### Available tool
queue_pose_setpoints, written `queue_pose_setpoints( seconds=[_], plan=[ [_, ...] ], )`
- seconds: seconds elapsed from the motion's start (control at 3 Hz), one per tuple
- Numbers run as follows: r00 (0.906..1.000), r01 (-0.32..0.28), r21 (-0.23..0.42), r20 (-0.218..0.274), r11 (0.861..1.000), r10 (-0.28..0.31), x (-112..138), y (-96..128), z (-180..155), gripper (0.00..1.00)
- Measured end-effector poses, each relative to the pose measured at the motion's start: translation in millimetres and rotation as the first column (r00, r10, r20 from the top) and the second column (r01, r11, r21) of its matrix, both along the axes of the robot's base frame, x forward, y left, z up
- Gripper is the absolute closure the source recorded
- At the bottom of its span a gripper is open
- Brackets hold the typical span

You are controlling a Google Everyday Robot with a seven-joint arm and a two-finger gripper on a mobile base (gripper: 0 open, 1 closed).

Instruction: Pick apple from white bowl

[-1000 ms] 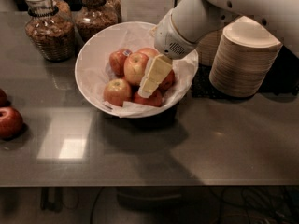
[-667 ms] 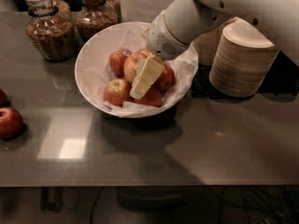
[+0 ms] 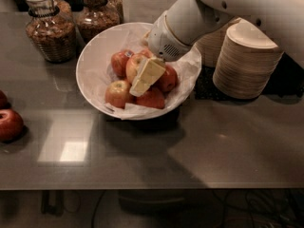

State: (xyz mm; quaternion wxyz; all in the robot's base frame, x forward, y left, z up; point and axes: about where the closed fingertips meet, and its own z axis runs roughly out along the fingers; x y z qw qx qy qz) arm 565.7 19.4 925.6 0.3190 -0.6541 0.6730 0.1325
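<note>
The white bowl (image 3: pixel 92 68) with crinkled paper lining sits on the dark counter and holds several apples. The largest, paler yellow-orange apple (image 3: pixel 133 66) lies in the middle of the bowl. My gripper (image 3: pixel 145 80), with cream-coloured fingers (image 3: pixel 151 71), reaches down into the bowl from the upper right and lies right against that apple's right side. Smaller red apples (image 3: pixel 119 93) lie around it. The arm hides the bowl's far right rim.
Two glass jars (image 3: pixel 49 30) of dark food stand behind the bowl at the left. A stack of beige disposable bowls (image 3: pixel 247 61) stands to the right. Two red apples (image 3: pixel 9 125) lie on the counter at the left edge.
The gripper has moved left and deeper into the bowl, from the right-hand apples onto the large pale apple.
</note>
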Motion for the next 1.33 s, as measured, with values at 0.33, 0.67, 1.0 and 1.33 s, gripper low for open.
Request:
queue_pose_setpoints(
  seconds=[0.33, 0.67, 1.0, 1.33],
  plan=[
    [1.0, 0.0, 0.0, 0.0, 1.0, 0.0, 0.0, 0.0, 0.0, 0.42],
    [1.0, 0.0, 0.0, 0.0, 1.0, 0.0, 0.0, 0.0, 0.0, 0.66],
    [1.0, 0.0, 0.0, 0.0, 1.0, 0.0, 0.0, 0.1, 0.0, 0.89],
    [1.0, -0.001, 0.0, 0.0, 1.0, 0.001, -0.1, 0.1, 0.0, 1.0]
  ],
)
